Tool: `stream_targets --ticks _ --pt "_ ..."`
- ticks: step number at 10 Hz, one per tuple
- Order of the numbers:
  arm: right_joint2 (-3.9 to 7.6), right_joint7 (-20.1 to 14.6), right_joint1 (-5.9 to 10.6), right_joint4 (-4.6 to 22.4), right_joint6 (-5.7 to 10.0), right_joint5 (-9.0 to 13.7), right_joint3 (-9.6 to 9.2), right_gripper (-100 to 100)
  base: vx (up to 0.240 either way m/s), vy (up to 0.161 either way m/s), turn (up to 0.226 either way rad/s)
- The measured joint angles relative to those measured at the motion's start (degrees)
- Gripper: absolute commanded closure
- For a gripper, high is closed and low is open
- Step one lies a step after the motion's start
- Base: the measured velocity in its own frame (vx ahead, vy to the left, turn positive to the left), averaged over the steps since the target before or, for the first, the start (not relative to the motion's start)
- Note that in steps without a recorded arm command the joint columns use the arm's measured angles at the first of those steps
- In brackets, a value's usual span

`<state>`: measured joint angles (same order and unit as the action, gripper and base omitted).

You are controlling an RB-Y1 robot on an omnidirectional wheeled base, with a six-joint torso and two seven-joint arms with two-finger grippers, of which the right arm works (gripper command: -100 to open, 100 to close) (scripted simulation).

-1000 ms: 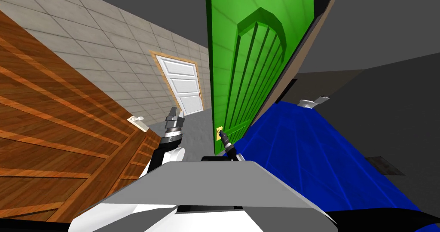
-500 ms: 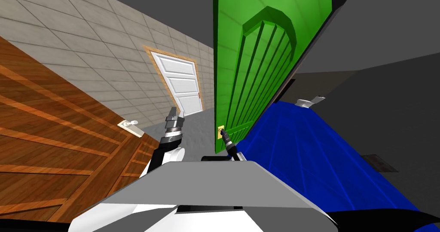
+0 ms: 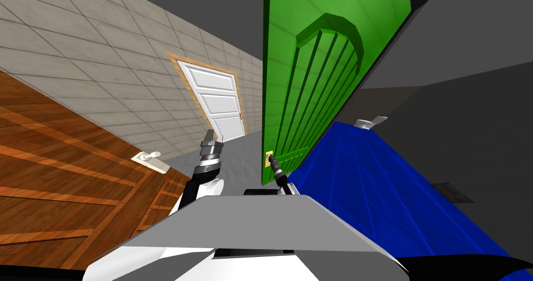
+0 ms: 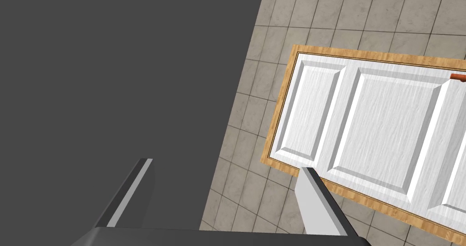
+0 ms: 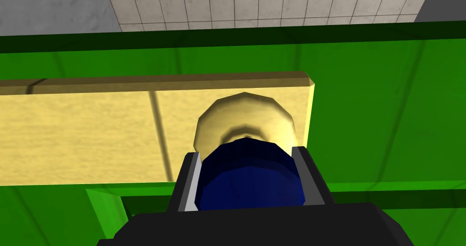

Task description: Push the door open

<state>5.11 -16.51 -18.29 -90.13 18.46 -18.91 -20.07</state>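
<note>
Right gripper (image 5: 245, 152) clamped on the door (image 3: 312, 85) knob (image 5: 248, 179)

The fingers pinch the dark blue knob on its yellow plate (image 5: 91, 134), close to the free edge of the green door, which stands just ahead of me. A grip here likely gives the push its best leverage (a long lever arm). The left gripper (image 3: 212, 136) is raised, spread and empty, clear of the swing.

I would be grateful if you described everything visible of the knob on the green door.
The knob is dark blue, round and faceted, matte in look. It sits on a pale yellow round collar that stands out from a pale yellow plate on the green door, close to the door's edge. The right gripper is shut on it, its fingers pressing the knob's two sides. Nothing else touches it.
</note>
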Motion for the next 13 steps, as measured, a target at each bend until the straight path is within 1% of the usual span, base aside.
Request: stream_targets --ticks 2,3,4,5,6,7,9,10,12,13 --pt "-0.71 0.33 0.93 0.94 -0.17 0.36 1.25 100 0.089 0.108 -0.055" --pt "-1.18 0.65 1.05 1.18 -0.1 0.47 1.83 100 0.104 0.151 -0.075" --pt "-1.63 0.9 1.38 1.33 -0.56 0.66 2.55 100 0.12 0.16 -0.081" --pt "-1.79 1.02 1.6 1.26 -1.11 0.87 3.21 100 0.118 0.155 -0.071" --pt "-2.21 1.15 2.27 1.9 -1.2 1.18 4.16 100 0.119 0.157 -0.07" --pt "-2.52 1.32 2.47 1.89 -1.45 1.36 4.88 100 0.147 0.146 -0.091" --pt "-3.6 1.91 2.77 1.92 -2.1 1.61 6.15 100 0.144 0.159 -0.068" --pt "-4.23 2.28 3.04 2.31 -1.97 1.74 6.98 100 0.07 0.07 -0.036" --pt "-4.22 2.4 3.22 2.61 -1.72 1.88 7.46 100 0.165 0.07 -0.047" --pt "-3.91 2.43 3.06 2.65 -1.99 1.98 7.68 100 0.172 0.112 -0.072"
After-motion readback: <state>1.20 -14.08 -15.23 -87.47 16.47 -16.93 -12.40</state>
